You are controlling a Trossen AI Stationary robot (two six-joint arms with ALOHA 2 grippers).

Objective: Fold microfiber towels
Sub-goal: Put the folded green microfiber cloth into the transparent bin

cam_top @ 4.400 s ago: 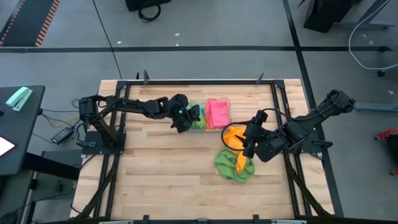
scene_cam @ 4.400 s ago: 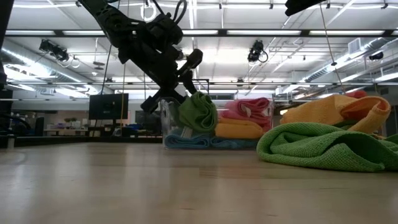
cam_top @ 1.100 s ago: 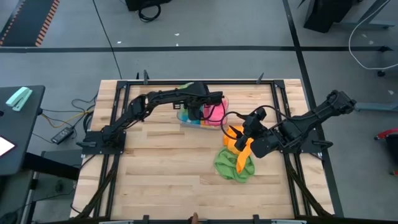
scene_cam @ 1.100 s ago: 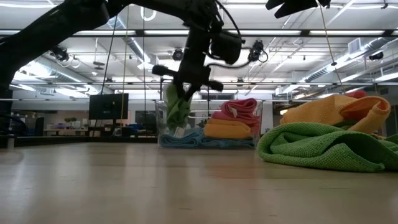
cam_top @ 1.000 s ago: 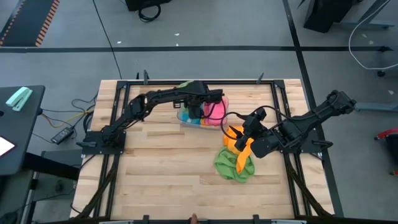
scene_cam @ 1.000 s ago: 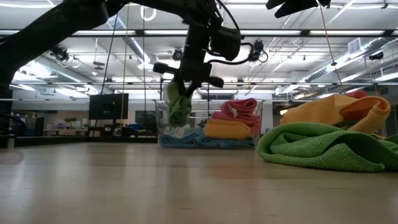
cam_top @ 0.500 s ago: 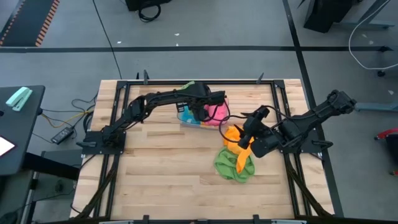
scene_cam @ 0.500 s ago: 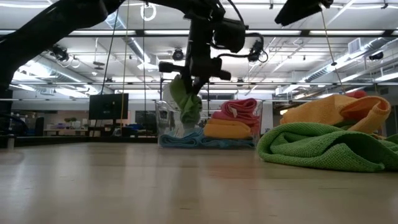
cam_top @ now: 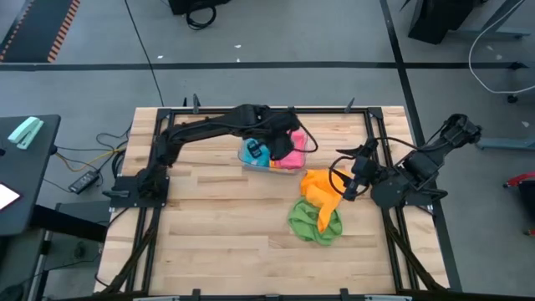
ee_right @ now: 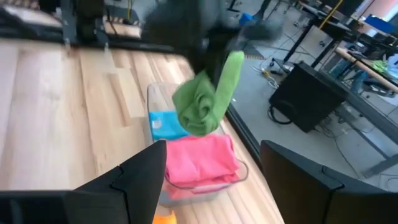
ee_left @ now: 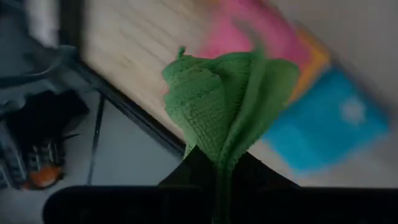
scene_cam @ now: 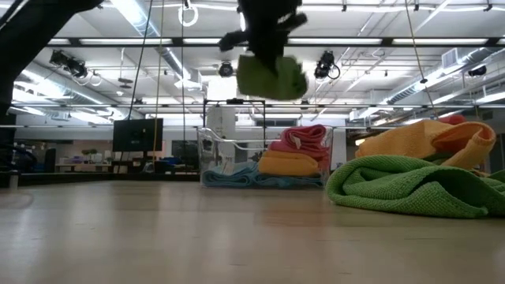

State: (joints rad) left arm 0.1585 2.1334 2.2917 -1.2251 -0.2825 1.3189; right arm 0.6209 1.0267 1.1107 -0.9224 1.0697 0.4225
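A folded green microfiber towel (scene_cam: 272, 76) hangs in the air above the clear tray (cam_top: 308, 144), with my left gripper (cam_top: 274, 140) shut on it; the right wrist view shows the same green towel (ee_right: 202, 102) over the tray. Folded blue (cam_top: 253, 153) and pink (cam_top: 292, 149) towels lie in the tray. An orange towel (cam_top: 318, 184) lies crumpled on a second green towel (cam_top: 316, 221) on the table. My right gripper (cam_top: 351, 180) stands open just right of the orange towel, with nothing between its fingers. My left gripper pinches the folded green towel by one end (ee_left: 219, 163) between its two fingers, several layers together. The fingers slant down from above. The towel hangs bunched below the fingers (scene_cam: 268, 43), lifted clear of the tray and the towels in it.
A black metal frame (cam_top: 251, 109) runs round the wooden table top. Bare wood lies at the near and left parts of the table (cam_top: 217, 242). The crumpled green towel (scene_cam: 410, 185) fills the right of the low view.
My left gripper has risen from the tray with the green towel and has rolled and tipped; the towel now hangs well above the tray, clear of it. My right gripper has drawn back toward the table's right edge, off the orange towel, still open.
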